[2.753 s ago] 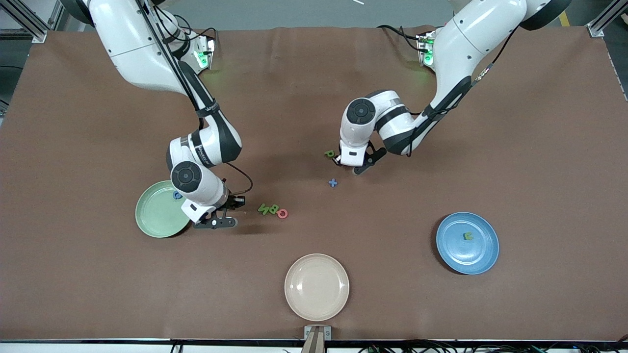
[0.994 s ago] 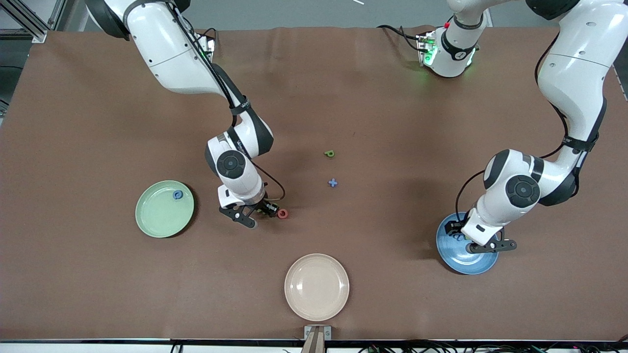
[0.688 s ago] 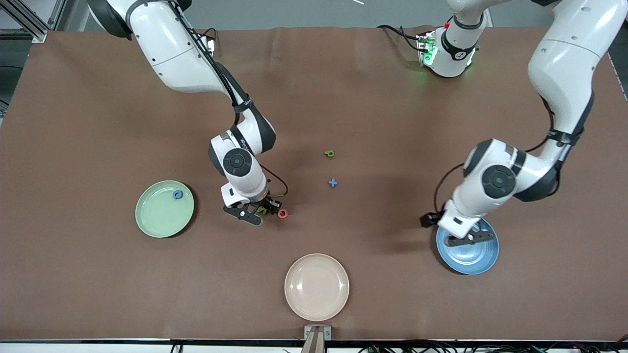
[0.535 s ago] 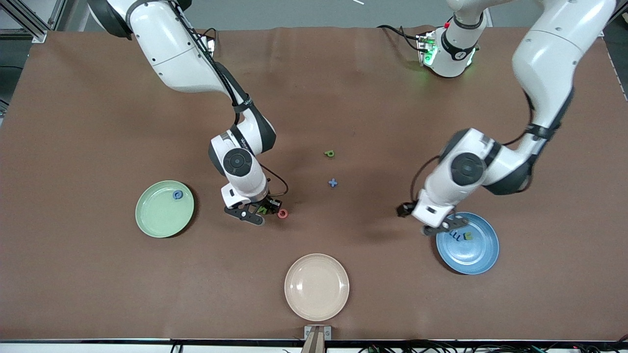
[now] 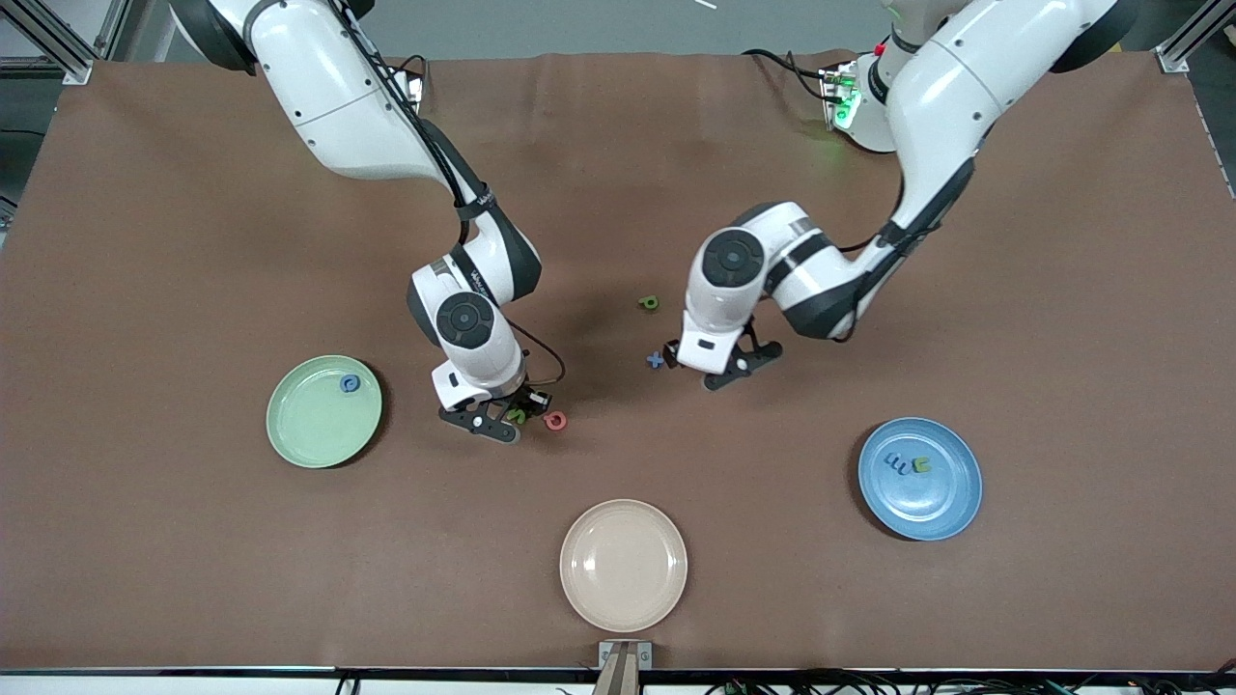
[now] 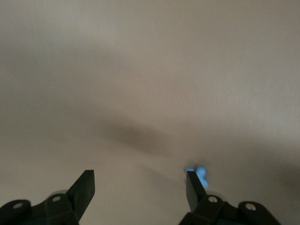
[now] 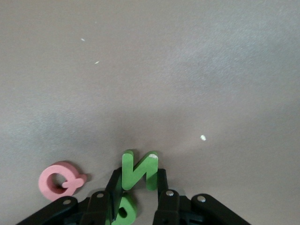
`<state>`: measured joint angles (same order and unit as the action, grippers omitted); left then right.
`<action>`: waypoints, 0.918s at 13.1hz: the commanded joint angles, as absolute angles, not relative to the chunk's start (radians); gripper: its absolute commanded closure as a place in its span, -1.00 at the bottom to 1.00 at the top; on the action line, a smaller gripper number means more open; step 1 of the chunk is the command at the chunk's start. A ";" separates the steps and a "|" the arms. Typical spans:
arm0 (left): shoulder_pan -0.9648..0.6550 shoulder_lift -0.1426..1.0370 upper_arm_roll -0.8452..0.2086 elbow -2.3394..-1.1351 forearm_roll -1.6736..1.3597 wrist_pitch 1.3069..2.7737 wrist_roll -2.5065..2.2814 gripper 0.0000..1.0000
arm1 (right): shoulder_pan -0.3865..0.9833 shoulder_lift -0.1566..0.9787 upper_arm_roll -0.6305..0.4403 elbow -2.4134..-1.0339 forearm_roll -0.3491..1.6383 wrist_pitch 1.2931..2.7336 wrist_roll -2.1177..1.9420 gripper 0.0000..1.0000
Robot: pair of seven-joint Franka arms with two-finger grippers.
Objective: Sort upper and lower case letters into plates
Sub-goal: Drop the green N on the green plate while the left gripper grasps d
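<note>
The right gripper [image 5: 494, 422] is low on the surface [image 5: 193, 241], pinching a green letter N [image 7: 139, 169]. A pink letter [image 5: 555, 421] lies just beside it. The left gripper [image 5: 719, 370] is spread apart, with nothing in it, close to a blue letter [image 5: 656, 360]. The green plate [image 5: 309, 434] has one blue letter. The blue plate [image 5: 941, 502] has two letters.

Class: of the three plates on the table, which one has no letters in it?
The beige plate, nearest the front camera. The mint green plate holds one blue letter; the blue plate holds two letters.
</note>
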<state>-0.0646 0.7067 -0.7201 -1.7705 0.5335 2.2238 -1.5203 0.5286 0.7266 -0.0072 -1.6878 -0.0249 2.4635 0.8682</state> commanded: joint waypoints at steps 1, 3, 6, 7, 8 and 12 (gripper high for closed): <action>-0.126 0.721 -0.713 -1.796 0.554 2.269 -1.684 -0.59 | 0.453 0.690 -0.003 -1.721 -0.032 2.400 0.749 1.00; -0.164 0.722 -0.709 -1.824 0.554 2.315 -1.781 -0.50 | 0.381 0.635 -0.003 -1.732 -0.032 2.323 0.599 1.00; -0.221 0.745 -0.698 -1.827 0.554 2.321 -1.888 -0.36 | 0.258 0.528 -0.002 -1.816 -0.032 2.293 0.328 1.00; -0.239 0.747 -0.684 -1.825 0.555 2.322 -1.919 -0.31 | 0.202 0.499 -0.002 -1.851 -0.031 2.295 0.227 1.00; -0.264 0.749 -0.670 -1.827 0.555 2.322 -1.945 -0.26 | 0.155 0.470 -0.002 -1.893 -0.031 2.301 0.145 1.00; -0.299 0.759 -0.638 -1.833 0.610 2.330 -2.032 -0.19 | 0.010 0.403 -0.002 -2.094 -0.029 2.440 -0.091 0.99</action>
